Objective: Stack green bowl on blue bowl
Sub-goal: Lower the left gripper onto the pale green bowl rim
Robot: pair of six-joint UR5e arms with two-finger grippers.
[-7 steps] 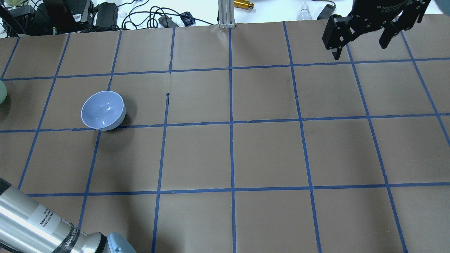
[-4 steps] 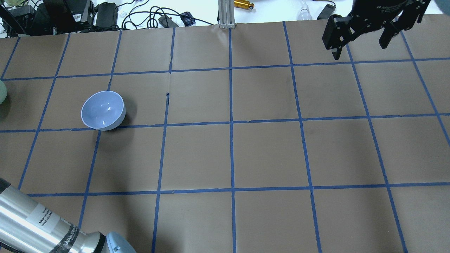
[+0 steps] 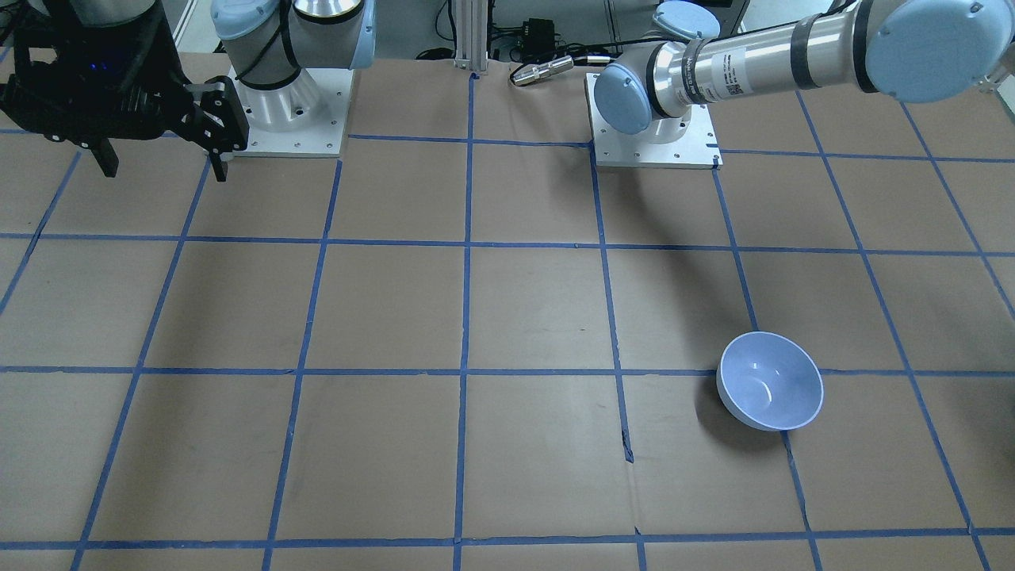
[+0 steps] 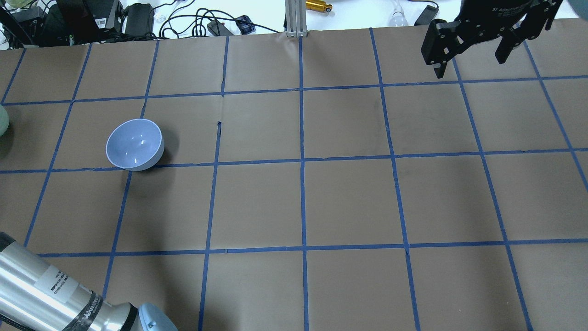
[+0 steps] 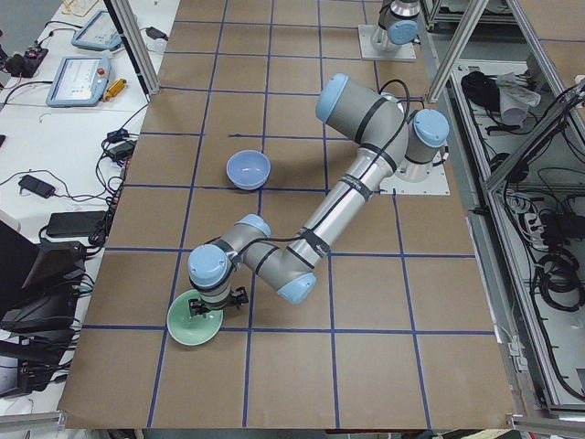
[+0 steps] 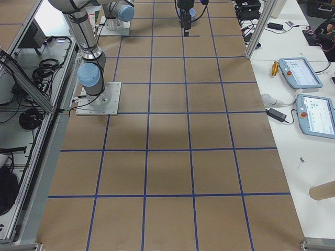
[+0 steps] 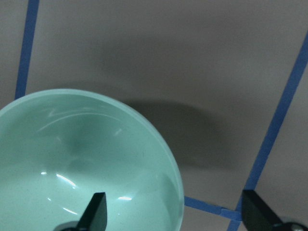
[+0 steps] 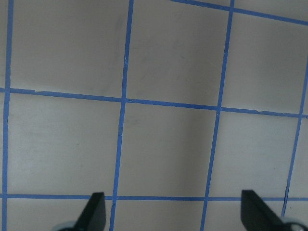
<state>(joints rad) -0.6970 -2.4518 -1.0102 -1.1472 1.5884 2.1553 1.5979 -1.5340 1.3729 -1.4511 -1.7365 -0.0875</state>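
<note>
The green bowl [image 5: 195, 322] sits upright on the table at the robot's far left; only a sliver of it shows at the overhead view's left edge [image 4: 1, 120]. My left gripper [image 7: 178, 214] is open just above it and straddles its rim, with one finger over the green bowl's inside [image 7: 72, 159] and the other outside. The blue bowl [image 4: 134, 145] stands upright and empty, apart from the green one; it also shows in the front view [image 3: 769, 381]. My right gripper [image 4: 471, 64] is open and empty, high over the far right of the table.
Brown paper with a blue tape grid [image 4: 302, 161] covers the table. Cables, power bricks and an aluminium post [image 4: 294, 18] lie beyond the far edge. Tablets [image 6: 300, 72] sit on a side bench. The arm bases [image 3: 650, 139] stand at the robot's side.
My left arm's forearm has shifted slightly up and left in the overhead view. The bowls and my right gripper have not moved.
</note>
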